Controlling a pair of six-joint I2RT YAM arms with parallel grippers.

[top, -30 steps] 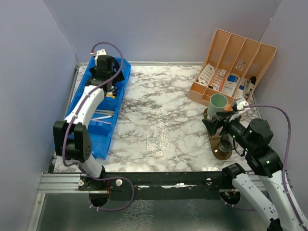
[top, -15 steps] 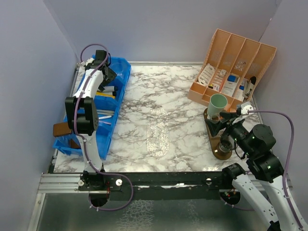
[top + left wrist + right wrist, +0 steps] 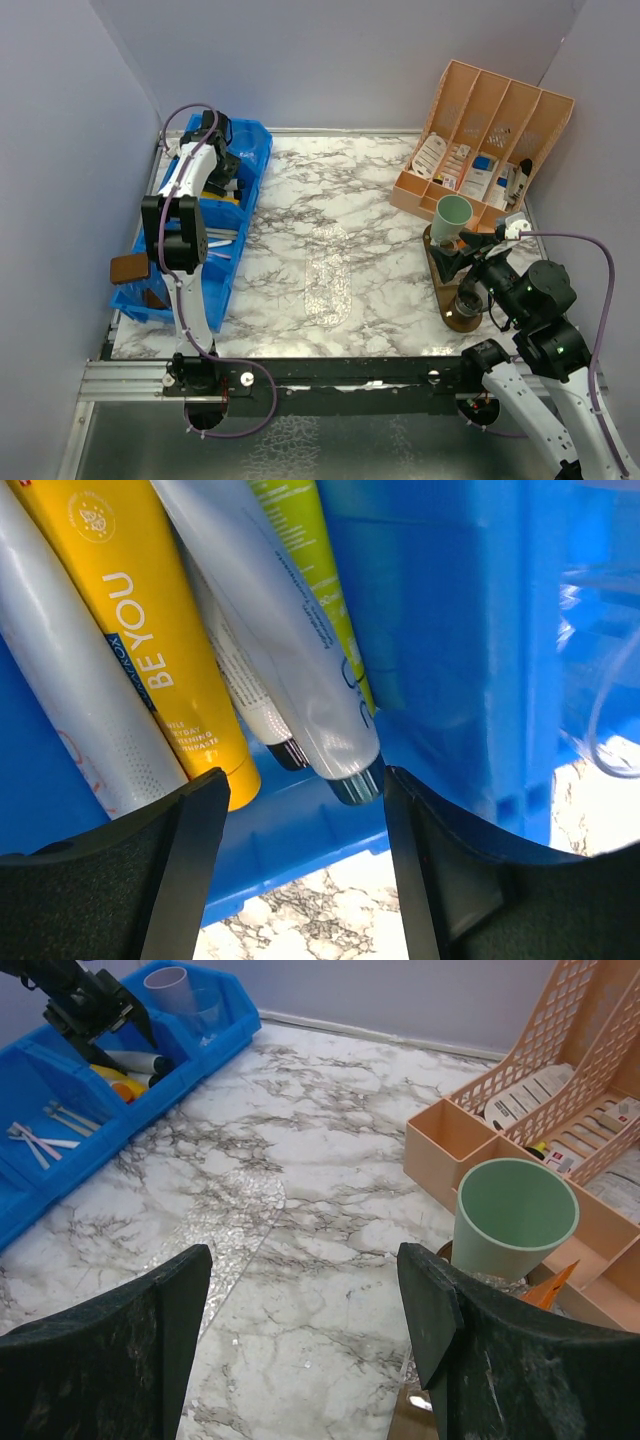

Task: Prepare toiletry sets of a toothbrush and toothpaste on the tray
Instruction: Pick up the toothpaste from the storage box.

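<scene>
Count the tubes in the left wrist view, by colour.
White: 3 (far-left tube, thin black-capped tube, large middle tube)
Yellow tube: 1
Lime-green tube: 1
Total: 5

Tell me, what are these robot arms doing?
They are making toothbrush sets. The left pincer is open above the toothpaste tubes in the blue bin, close to a yellow tube, and it holds nothing. The right pincer, also open and empty, hovers by the mint green cup on the brown tray. No tube is in that cup yet.
</scene>
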